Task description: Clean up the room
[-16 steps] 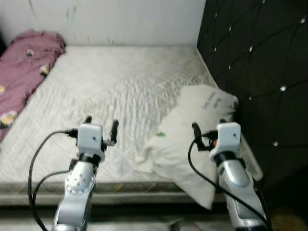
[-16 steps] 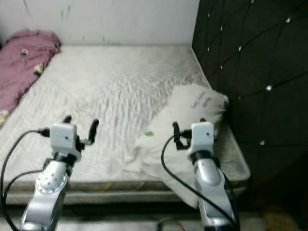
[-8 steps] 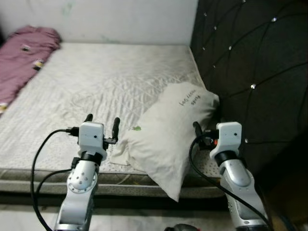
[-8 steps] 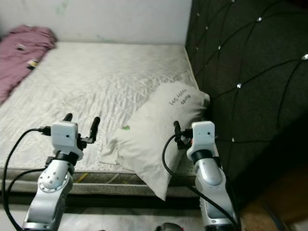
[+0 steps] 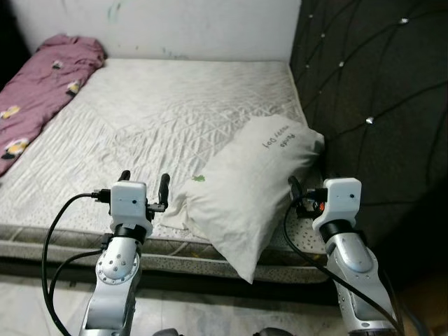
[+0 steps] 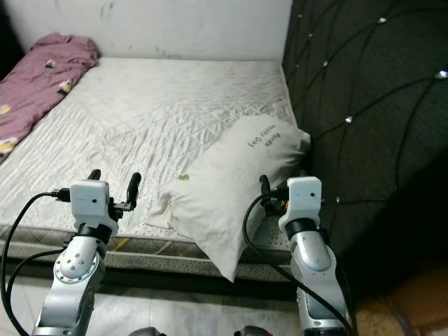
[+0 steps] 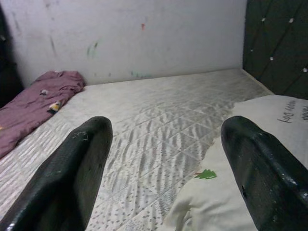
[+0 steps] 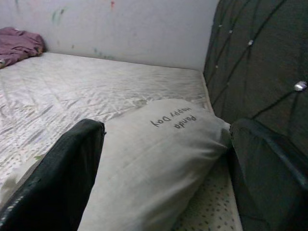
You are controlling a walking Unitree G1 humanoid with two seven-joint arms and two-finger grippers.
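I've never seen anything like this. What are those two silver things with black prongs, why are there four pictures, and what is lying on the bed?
The silver things are the arms of a walking robot, each ending in a two-fingered black gripper. Two pictures come from cameras in its head, looking down at the bed. The other two come from cameras on its wrists, looking out between the black fingers.

The left gripper and the right gripper are both open and hold nothing. On the bare quilted mattress lies a white pillow with printed writing, leaning towards the dark padded headboard and overhanging the mattress's near edge. A crumpled purple cloth lies at the far left.
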